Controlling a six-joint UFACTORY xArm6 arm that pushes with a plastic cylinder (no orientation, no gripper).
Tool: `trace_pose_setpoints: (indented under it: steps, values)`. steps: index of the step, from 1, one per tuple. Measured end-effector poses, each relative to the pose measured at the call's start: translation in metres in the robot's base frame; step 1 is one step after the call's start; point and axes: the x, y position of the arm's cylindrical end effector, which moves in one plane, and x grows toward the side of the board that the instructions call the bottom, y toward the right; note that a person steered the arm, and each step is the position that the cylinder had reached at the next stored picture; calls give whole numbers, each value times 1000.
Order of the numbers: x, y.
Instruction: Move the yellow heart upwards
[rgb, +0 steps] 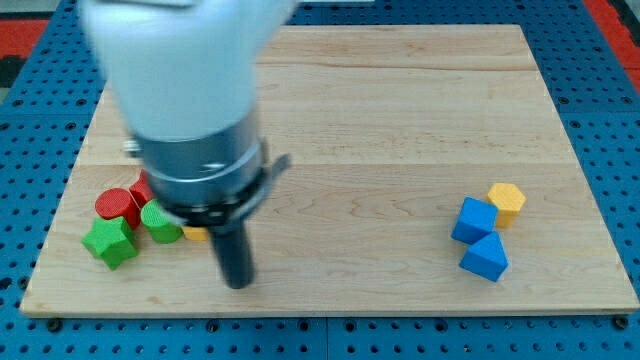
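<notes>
The yellow heart (195, 234) shows only as a small sliver at the view's lower left, mostly hidden behind the rod and arm. My tip (237, 283) rests on the board just right of and below that sliver, close to it. A green block (160, 223) sits right beside the yellow heart on its left.
A red cylinder (116, 205) and another red block (141, 189) sit at the left, with a green star-like block (110, 242) below them. At the view's right are a yellow hexagonal block (507, 201), a blue cube (474, 220) and a blue triangular block (485, 258).
</notes>
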Motion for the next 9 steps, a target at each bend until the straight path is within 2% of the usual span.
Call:
trace_pose_setpoints:
  steps: [1, 2, 3, 4, 5, 6, 7, 8, 9]
  values:
    - [-78, -15]
    - [-117, -8]
    - [-86, 37]
    - [-46, 6]
    - [-77, -61]
    - [-130, -41]
    - [-162, -36]
    - [-221, -36]
    - [-236, -21]
